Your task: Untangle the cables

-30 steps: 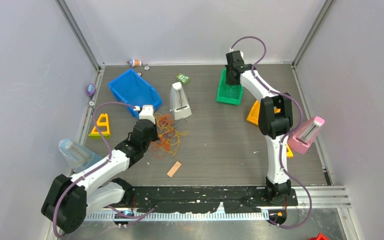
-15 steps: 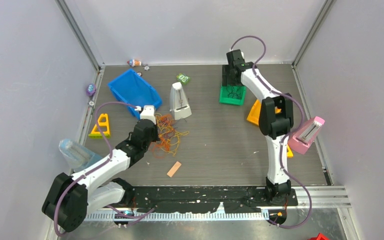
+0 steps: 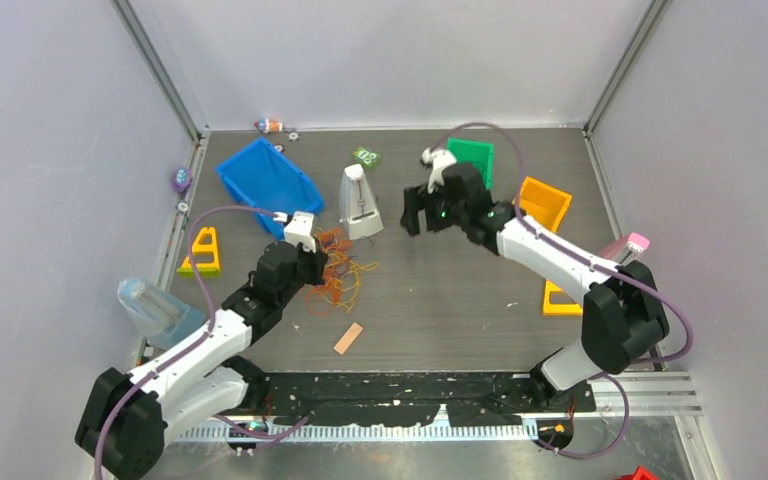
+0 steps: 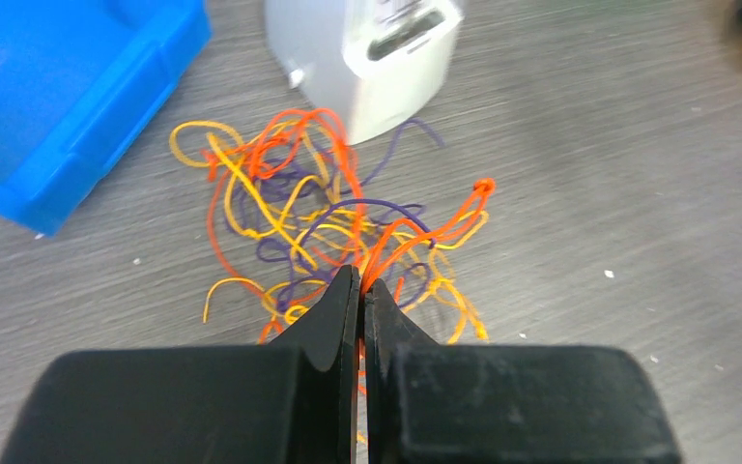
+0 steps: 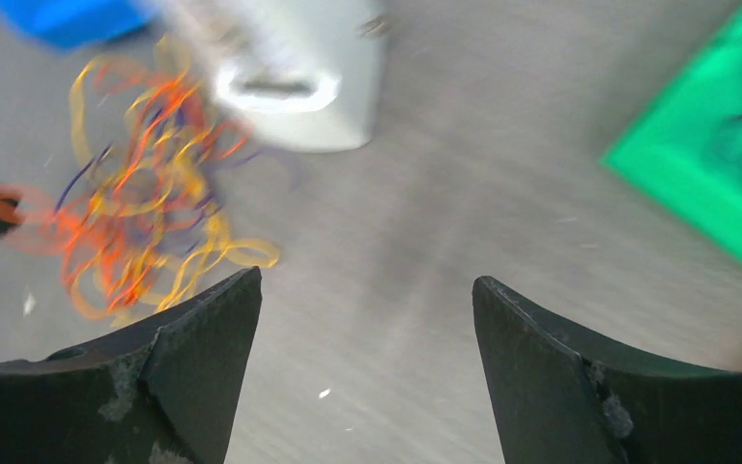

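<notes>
Left wrist view: the left gripper (image 4: 359, 282) has its jaws pressed together with no gap. An orange strand of the cables (image 4: 319, 217) comes out from between the tips and arches away to the right. The rest of the cables lie on the table (image 4: 589, 193) just ahead of the tips. They form a loose heap of orange, yellow and purple loops that spreads to both sides, more to the left. Straight ahead beyond the heap stands a white box (image 4: 372, 53); whether its near edge touches the far loops I cannot tell. A blue bin (image 4: 48, 106) lies ahead and to the left of the gripper, apart from the heap.

In the right wrist view the right gripper (image 5: 367, 280) is spread wide and holds nothing, and the table shows between its fingers. The cables lie ahead and to the left, outside the finger at the view's left, and are blurred. The white box is ahead, and a green bin (image 5: 705, 174) is ahead and to the right.
</notes>
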